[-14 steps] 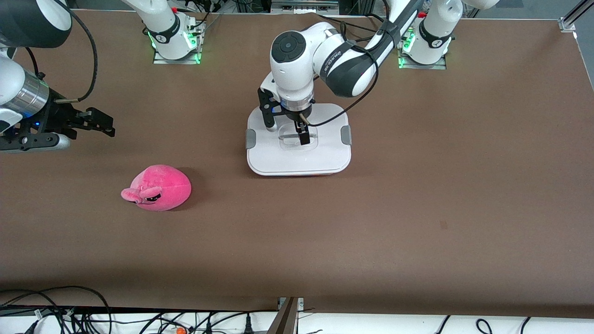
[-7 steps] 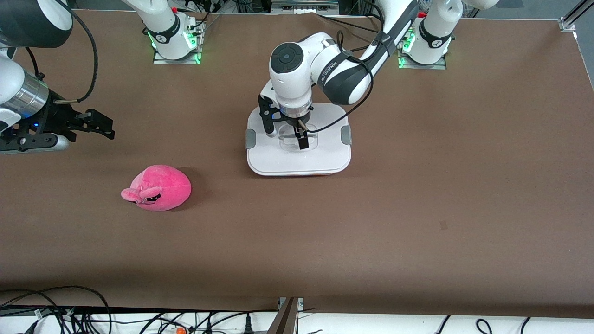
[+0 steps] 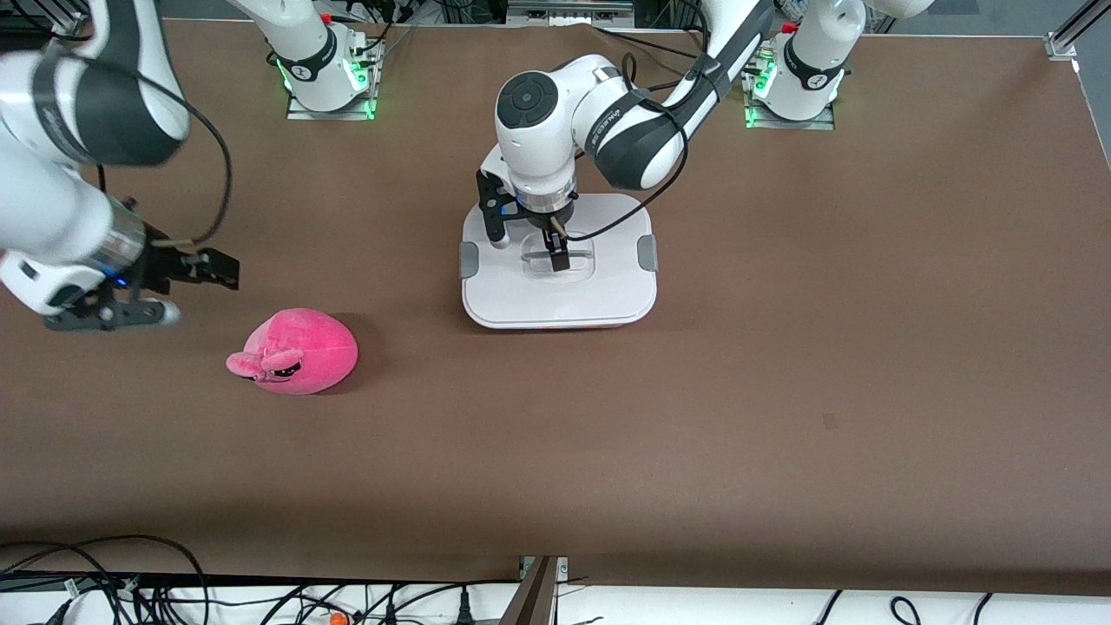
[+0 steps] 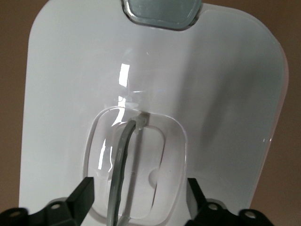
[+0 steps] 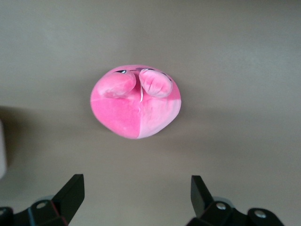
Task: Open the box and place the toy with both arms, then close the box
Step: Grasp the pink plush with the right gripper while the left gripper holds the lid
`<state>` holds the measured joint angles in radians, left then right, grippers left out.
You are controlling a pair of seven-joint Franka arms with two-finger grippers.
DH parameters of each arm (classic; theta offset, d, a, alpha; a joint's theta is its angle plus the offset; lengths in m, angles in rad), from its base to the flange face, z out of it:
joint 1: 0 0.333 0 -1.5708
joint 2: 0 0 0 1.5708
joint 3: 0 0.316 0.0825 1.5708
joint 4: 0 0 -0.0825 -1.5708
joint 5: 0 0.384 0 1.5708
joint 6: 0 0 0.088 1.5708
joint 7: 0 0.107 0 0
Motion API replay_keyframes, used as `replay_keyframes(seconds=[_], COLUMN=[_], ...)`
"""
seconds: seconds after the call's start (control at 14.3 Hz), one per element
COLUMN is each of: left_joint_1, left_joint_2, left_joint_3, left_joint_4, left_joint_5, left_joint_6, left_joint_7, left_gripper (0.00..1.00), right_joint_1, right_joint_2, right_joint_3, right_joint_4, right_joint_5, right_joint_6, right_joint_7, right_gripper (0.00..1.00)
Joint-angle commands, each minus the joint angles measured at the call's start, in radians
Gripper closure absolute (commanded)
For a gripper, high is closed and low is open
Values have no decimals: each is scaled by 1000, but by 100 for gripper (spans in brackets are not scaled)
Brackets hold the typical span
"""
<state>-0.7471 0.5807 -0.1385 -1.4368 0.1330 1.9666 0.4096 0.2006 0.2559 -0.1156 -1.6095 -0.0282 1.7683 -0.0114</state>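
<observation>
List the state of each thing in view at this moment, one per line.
Box: on the table, shut.
Lid: seated on the box.
Handle: in its recess, not yet gripped.
Toy: lying on the table toward the right arm's end, untouched.
Left gripper: open, fingers either side of the handle.
Right gripper: open, empty, in the air beside the toy.

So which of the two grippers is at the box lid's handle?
The left gripper, from the left arm, open astride the clear handle of the box. The right gripper hangs open near the toy.
</observation>
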Motion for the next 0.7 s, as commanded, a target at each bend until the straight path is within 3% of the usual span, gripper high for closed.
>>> replay_keyframes(seconds=[0.0, 0.14, 0.28, 0.63], left_joint_1=[-14, -14, -14, -12], left_joint_2=[-9, -10, -12, -18], left_joint_3=[11, 11, 11, 11], left_joint_4=[-2, 1, 1, 6], left_joint_5=[27, 28, 27, 27], left_joint_6=[-9, -34, -37, -41], left_joint_7=[-15, -8, -8, -12], left_gripper=[79, 81, 100, 100], right_joint_1=[11, 13, 11, 8], right_joint_2=[45, 87, 127, 157], right_joint_3=[2, 2, 2, 2], right_joint_4=[16, 2, -21, -112], right_joint_5=[-16, 22, 27, 28], right_joint_6=[26, 78, 134, 253], right_joint_7=[-5, -5, -6, -9], right_gripper=[0, 0, 0, 0])
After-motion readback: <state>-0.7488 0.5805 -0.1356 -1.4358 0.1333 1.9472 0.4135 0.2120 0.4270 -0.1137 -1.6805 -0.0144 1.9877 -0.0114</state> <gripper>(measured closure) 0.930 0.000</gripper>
